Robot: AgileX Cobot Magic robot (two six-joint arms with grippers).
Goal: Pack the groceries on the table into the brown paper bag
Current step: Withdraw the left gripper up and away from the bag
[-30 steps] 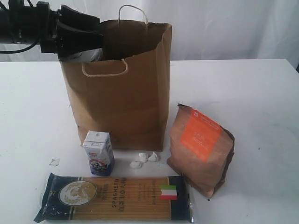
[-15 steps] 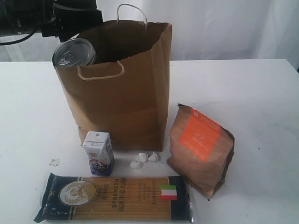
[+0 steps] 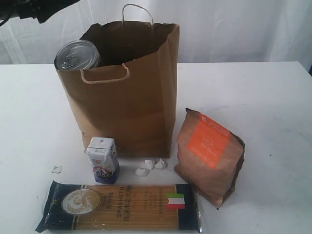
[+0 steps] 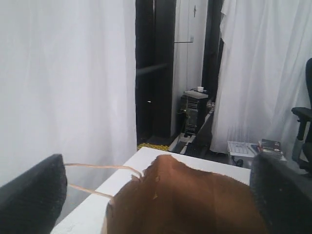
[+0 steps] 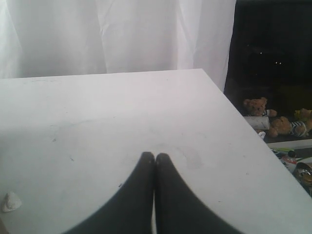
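The brown paper bag (image 3: 124,92) stands upright mid-table, mouth open. The dark jar with the silver pull-tab lid (image 3: 77,54) sits at the bag's left top corner, its lid poking above the rim. My left gripper (image 4: 156,165) is open, fingers (image 4: 34,195) wide apart above the bag's rim (image 4: 185,195), holding nothing. In front of the bag lie the white-blue carton (image 3: 102,160), the spaghetti pack (image 3: 119,205) and the orange-labelled pouch (image 3: 209,156). My right gripper (image 5: 155,158) is shut and empty over bare table (image 5: 97,112). The yellow bottle and gold-lidded jar are out of view.
Small white crumpled bits (image 3: 151,165) lie at the bag's foot, and a pale scrap (image 3: 57,169) lies left of the carton. The left arm's dark end (image 3: 41,9) shows at the top left corner. White curtains hang behind the table.
The left gripper has let go of the jar at the bag's mouth and drawn back up and to the left. The jar stays at the bag's left corner.
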